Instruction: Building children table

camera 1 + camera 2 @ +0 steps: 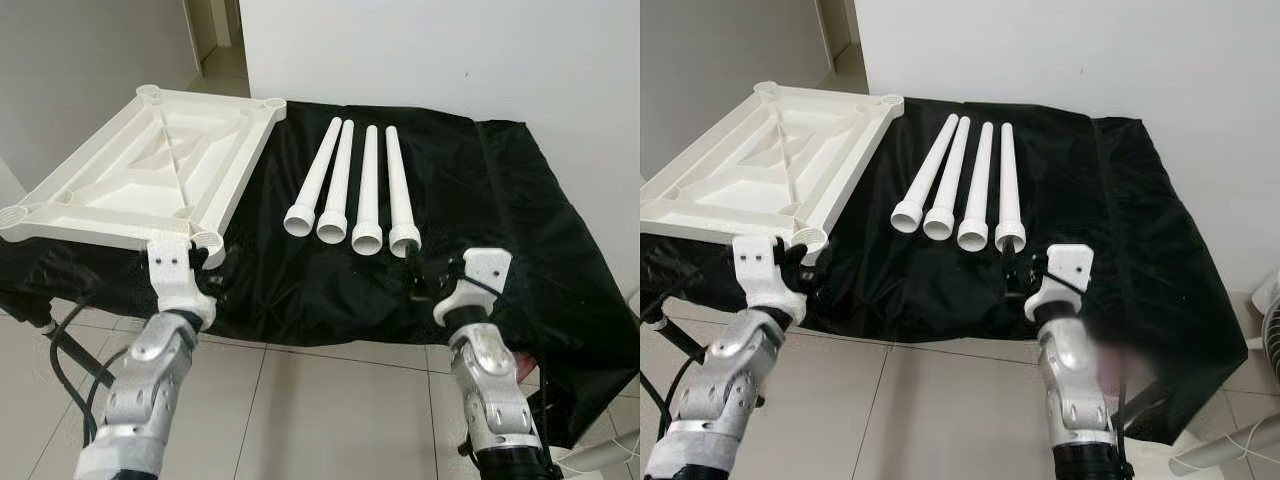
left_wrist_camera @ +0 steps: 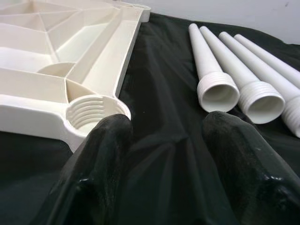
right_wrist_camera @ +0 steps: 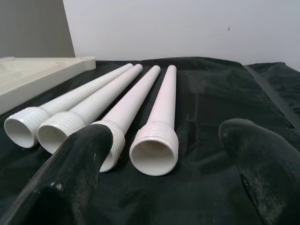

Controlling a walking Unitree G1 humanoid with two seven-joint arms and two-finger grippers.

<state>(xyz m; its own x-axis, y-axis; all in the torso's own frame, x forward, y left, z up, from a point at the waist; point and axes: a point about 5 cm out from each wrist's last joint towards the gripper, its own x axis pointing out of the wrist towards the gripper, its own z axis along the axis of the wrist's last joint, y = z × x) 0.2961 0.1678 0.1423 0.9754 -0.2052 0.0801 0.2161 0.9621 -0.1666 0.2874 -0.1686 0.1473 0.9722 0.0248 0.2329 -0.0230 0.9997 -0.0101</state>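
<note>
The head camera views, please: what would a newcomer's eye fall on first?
Four white table legs lie side by side on the black cloth, threaded ends toward the robot. To their left the white tabletop lies underside up, its threaded corner socket near the open left gripper. The open right gripper faces the rightmost leg.

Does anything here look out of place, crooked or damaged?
Nothing stands out. The white tabletop lies upside down on the black cloth, as assembly needs, and the four white legs lie neatly side by side. The left gripper and right gripper are open, holding nothing.
</note>
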